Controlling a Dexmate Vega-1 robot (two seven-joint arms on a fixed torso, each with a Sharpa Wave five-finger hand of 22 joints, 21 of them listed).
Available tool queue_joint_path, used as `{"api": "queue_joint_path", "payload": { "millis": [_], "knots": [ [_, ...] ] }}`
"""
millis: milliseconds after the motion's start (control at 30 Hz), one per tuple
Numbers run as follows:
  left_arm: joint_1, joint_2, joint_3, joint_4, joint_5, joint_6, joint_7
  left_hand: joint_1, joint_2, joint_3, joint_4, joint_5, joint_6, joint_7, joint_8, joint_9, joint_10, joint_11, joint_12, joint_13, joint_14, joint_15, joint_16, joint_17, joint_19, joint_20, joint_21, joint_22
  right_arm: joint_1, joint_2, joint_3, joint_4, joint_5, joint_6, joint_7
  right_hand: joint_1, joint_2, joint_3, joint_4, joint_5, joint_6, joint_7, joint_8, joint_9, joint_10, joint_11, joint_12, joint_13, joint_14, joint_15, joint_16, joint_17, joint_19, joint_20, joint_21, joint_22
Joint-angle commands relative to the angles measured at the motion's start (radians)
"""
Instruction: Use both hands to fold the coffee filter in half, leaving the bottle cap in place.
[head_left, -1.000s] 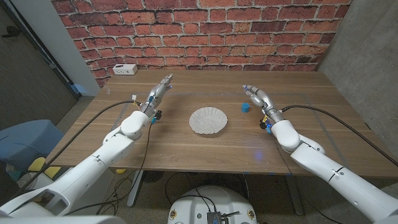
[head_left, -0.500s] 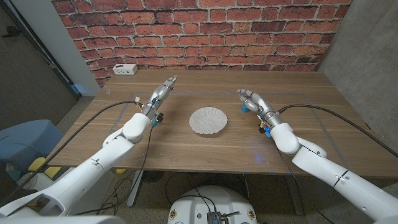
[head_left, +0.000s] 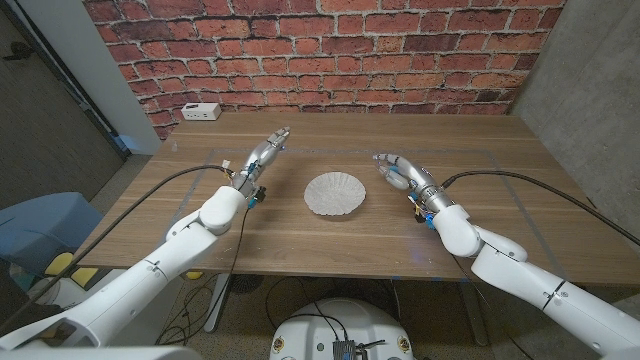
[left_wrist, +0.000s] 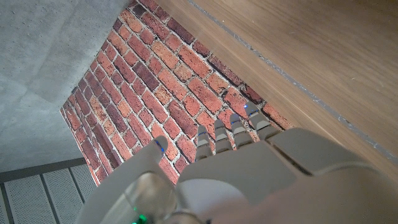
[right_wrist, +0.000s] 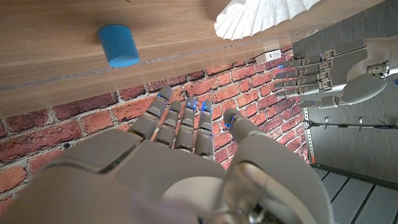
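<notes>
White filter was seen between the left hand and right hand, untouched; fingers were extended, slightly apart, nothing held. The cap lay beyond the right fingertips.

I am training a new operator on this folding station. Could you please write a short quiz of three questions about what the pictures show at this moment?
1. True or false: the robot's left hand is already gripping the white ruffled paper coffee filter.
2. Multiple choice: the small blue plastic bottle cap is (A) on top of the filter, (B) on the wooden table apart from the filter, (C) held in the right hand.
3. Fill in: the white box sits at the table's far edge, close to the ____ wall.

Key: 1 false, both hands hover open beside the filter; 2 B; 3 brick.
</notes>
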Motion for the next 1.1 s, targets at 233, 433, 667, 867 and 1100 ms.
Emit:
{"api": "queue_joint_path", "payload": {
  "millis": [233,433,667,867,1100],
  "knots": [
    [0.015,0.017,0.007,-0.045,0.005,0.058,-0.017,0.017,0.043,0.013,0.001,-0.012,0.0,-0.003,-0.006,0.003,0.001,0.003,-0.01,0.001,-0.002,-0.002,-0.01,0.003,0.006,-0.003,-0.003,0.002,-0.03,-0.031,-0.054,-0.057,-0.178,-0.031,0.018,0.042,-0.004,0.026,-0.003,-0.006,0.086,-0.009,0.017,0.005,0.051,-0.009,0.009,0.004,0.04,-0.026,0.016,0.003,0.032,-0.003,-0.008,0.006],
    [0.017,0.021,0.009,-0.051,0.002,0.067,-0.021,0.018,0.043,0.016,0.003,-0.016,-0.005,-0.005,-0.01,0.003,-0.006,0.002,-0.017,0.002,-0.006,-0.001,-0.015,0.003,0.006,-0.004,-0.006,0.002,-0.02,-0.031,-0.071,-0.066,-0.208,-0.044,0.054,0.047,-0.005,0.029,-0.004,-0.007,0.086,-0.009,0.013,0.005,0.05,-0.011,0.005,0.004,0.035,-0.026,0.015,0.003,0.031,-0.004,-0.01,0.006],
    [0.017,0.027,0.01,-0.058,-0.002,0.084,-0.027,0.018,0.042,0.018,0.004,-0.018,-0.008,-0.004,-0.012,0.003,-0.008,0.001,-0.019,0.002,-0.009,0.001,-0.017,0.003,0.005,-0.004,-0.008,0.002,-0.008,-0.029,-0.089,-0.066,-0.235,-0.043,0.085,0.051,-0.005,0.03,-0.002,-0.008,0.086,-0.008,0.008,0.006,0.05,-0.008,0.002,0.005,0.037,-0.023,0.015,0.004,0.035,-0.001,-0.011,0.006],
    [0.015,0.03,0.012,-0.061,-0.006,0.1,-0.03,0.018,0.041,0.019,0.005,-0.02,-0.009,-0.006,-0.013,0.003,-0.007,0.003,-0.021,0.002,-0.008,0.002,-0.018,0.004,0.005,-0.003,-0.009,0.002,0.01,-0.021,-0.111,-0.047,-0.249,-0.014,0.108,0.057,-0.006,0.03,0.001,-0.009,0.102,-0.005,0.004,0.006,0.077,-0.009,0.005,0.005,0.063,-0.033,0.027,0.007,0.054,0.011,-0.007,0.007],
    [0.012,0.031,0.014,-0.06,-0.008,0.103,-0.033,0.017,0.04,0.02,0.006,-0.022,-0.01,-0.005,-0.013,0.003,-0.005,0.002,-0.023,0.002,-0.008,0.002,-0.019,0.004,0.006,-0.003,-0.011,0.003,0.023,-0.018,-0.124,-0.039,-0.258,0.007,0.134,0.062,-0.007,0.031,0.003,-0.009,0.115,-0.009,0.003,0.006,0.096,-0.004,0.008,0.005,0.078,-0.03,0.034,0.01,0.067,0.009,-0.006,0.008]
  ]
}}
